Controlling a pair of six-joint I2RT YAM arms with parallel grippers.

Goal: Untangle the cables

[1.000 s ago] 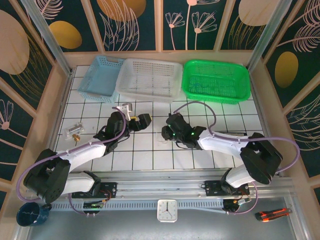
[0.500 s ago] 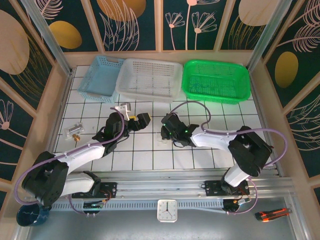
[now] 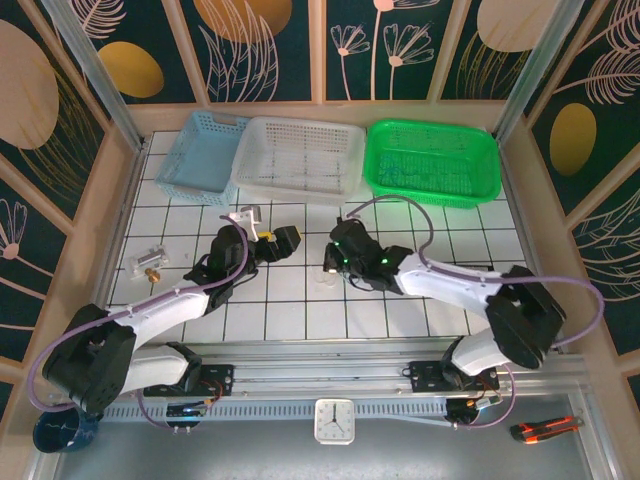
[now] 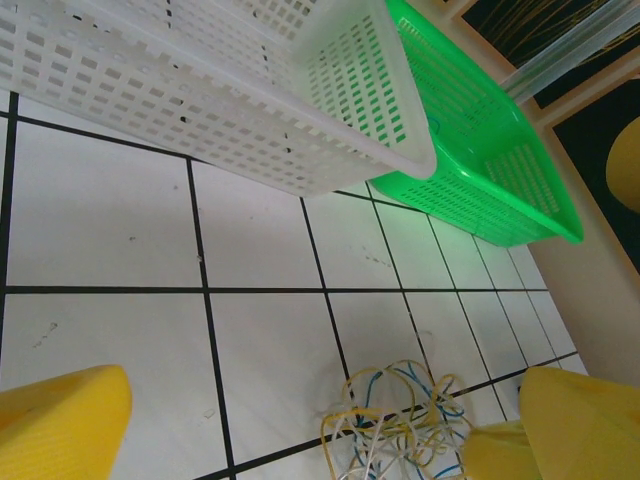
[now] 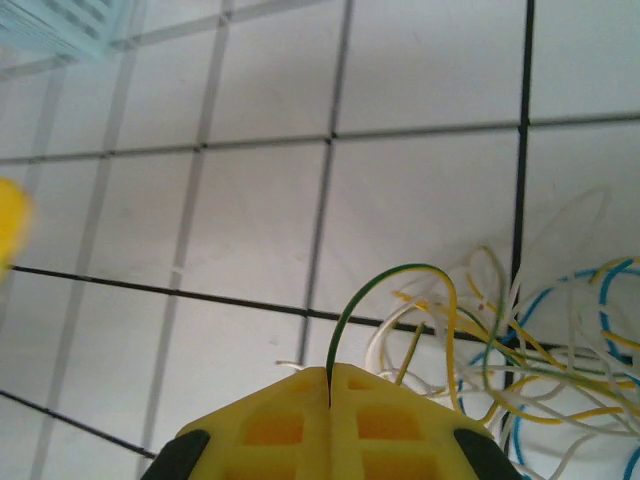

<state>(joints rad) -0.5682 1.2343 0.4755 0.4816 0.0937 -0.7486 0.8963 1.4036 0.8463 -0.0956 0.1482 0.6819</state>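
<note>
The cables point(image 4: 400, 420) lie in a loose tangle on the white tiled worktop point(image 4: 100, 230), nearer than the white basket point(image 4: 250, 120). The right gripper point(image 5: 330, 372) has its jaws together, clamped on a green strand point(image 5: 372, 281) that arches up from the tangle. The left gripper point(image 4: 310, 440) is just left of the tangle, jaws wide apart, seemingly touching no strand.

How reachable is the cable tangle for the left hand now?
Probably yes: the left hand is open and the cables lie on bare tile ahead of it, nothing between. The right hand, shut on one of them, is close by.
</note>
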